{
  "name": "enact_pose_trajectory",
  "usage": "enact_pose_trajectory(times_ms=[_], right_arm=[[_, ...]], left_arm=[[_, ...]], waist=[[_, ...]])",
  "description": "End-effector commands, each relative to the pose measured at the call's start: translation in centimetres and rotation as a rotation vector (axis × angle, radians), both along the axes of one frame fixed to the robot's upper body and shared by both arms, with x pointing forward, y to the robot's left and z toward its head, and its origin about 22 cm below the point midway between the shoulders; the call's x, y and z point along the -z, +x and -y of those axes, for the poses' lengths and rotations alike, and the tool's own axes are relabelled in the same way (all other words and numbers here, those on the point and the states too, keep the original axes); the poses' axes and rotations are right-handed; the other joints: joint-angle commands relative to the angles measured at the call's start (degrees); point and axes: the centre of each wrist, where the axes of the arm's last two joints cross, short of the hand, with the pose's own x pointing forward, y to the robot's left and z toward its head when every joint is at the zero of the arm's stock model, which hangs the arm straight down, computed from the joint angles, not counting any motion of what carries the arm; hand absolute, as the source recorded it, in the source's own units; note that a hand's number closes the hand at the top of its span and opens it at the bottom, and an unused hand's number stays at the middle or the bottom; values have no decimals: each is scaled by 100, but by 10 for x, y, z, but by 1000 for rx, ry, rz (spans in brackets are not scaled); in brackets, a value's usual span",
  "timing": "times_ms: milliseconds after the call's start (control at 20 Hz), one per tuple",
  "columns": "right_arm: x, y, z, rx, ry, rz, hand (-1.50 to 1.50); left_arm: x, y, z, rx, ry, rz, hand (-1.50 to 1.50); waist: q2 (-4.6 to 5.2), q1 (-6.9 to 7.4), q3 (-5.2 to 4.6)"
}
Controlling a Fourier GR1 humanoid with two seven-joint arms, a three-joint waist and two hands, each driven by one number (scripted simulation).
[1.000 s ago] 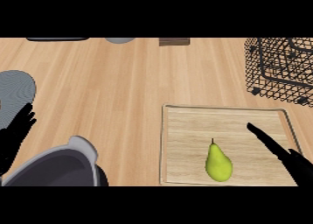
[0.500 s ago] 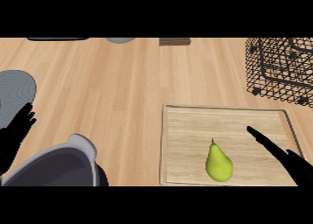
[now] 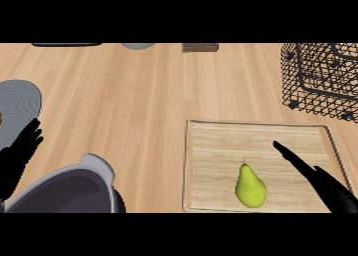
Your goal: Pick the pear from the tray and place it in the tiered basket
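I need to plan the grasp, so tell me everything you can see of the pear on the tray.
The pear is yellow-green and smooth-skinned, with a narrow neck, a short dark stem and a broad rounded bottom. It lies on its side, stem pointing away from the robot, in the near middle part of the wooden tray, resting on the tray's floor and clear of its raised rim. Nothing holds it: the right hand reaches over the tray just right of it, fingers straight, not touching.
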Motion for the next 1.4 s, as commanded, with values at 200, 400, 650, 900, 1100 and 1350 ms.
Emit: enact_pose_trajectory(times_ms=[200,400,650,900,1100,1350], right_arm=[[11,7,-7,-12,8,25,-150],[16,22,-37,-6,13,30,-150],[22,25,-34,-10,25,-3,-150],[52,14,-50,-16,24,-3,-150],[49,17,-52,-49,17,0,-150],[47,38,-67,-135,-7,86,150]], left_arm=[[14,-3,8,-7,-45,-38,0],[23,-13,7,-6,-54,-37,0],[25,-19,16,-9,-57,-28,0],[28,-14,-4,-16,-44,-38,0],[35,-4,-4,-27,-49,-51,0],[22,0,17,-7,-48,-29,0]], waist=[[38,-21,-100],[44,19,-101],[42,-3,-102],[39,-14,-100],[40,-28,-101],[41,-2,-98]])
